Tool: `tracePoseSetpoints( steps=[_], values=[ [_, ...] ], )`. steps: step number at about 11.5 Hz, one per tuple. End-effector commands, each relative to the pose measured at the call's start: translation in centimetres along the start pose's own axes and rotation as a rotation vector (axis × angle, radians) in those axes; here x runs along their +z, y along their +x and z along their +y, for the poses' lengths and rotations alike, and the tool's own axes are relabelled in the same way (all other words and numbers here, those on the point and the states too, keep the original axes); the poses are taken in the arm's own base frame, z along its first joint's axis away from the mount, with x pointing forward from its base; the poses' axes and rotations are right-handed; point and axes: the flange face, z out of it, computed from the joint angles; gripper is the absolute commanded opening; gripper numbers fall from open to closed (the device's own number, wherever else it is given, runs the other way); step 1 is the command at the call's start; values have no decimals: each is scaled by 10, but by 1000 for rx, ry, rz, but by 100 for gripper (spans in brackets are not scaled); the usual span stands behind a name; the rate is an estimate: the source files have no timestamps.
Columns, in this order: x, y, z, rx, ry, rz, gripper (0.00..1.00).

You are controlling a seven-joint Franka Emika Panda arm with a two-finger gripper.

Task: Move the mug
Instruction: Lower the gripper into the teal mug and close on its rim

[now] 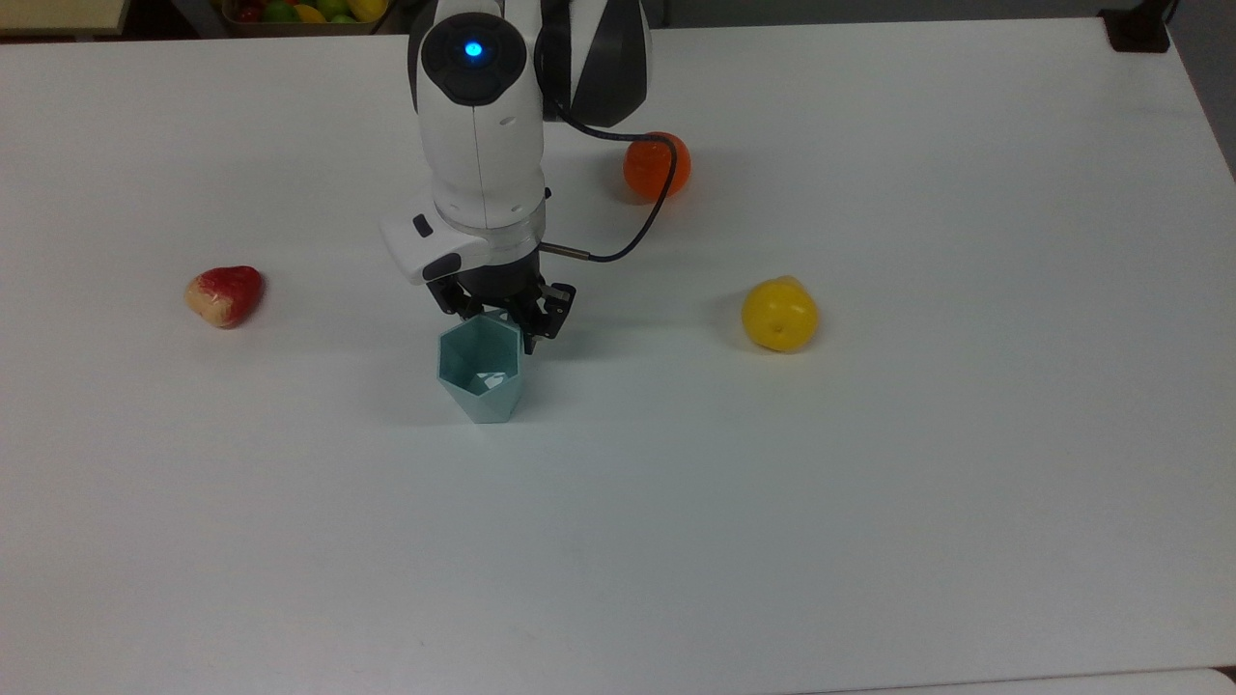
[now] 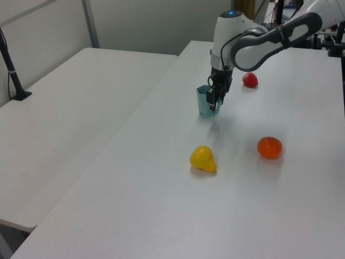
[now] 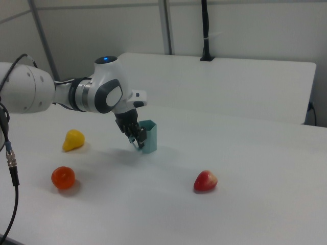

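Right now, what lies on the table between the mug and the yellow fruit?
Nothing: in the top view, bare white table runs from the mug to the yellow fruit.

White table [image 1: 869,502], pale teal mug [image 1: 480,376] upright just below the gripper [image 1: 504,319] in the top view, red fruit [image 1: 224,294] well to the top view's left, orange fruit [image 1: 657,166] and yellow fruit [image 1: 779,314] to the top view's right.
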Motion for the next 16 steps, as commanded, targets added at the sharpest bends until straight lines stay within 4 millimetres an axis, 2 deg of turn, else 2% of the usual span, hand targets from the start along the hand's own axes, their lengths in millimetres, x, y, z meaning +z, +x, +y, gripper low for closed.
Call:
tracePoseSetpoints(
  steps=[1, 7, 11, 16],
  values=[
    [3, -6, -6, 2, -16, 9, 45],
    [4, -7, -6, 2, -16, 6, 19],
    [1, -6, -5, 3, -17, 9, 9],
    [-39, -3, 3, 19, -8, 44, 4]
  ],
)
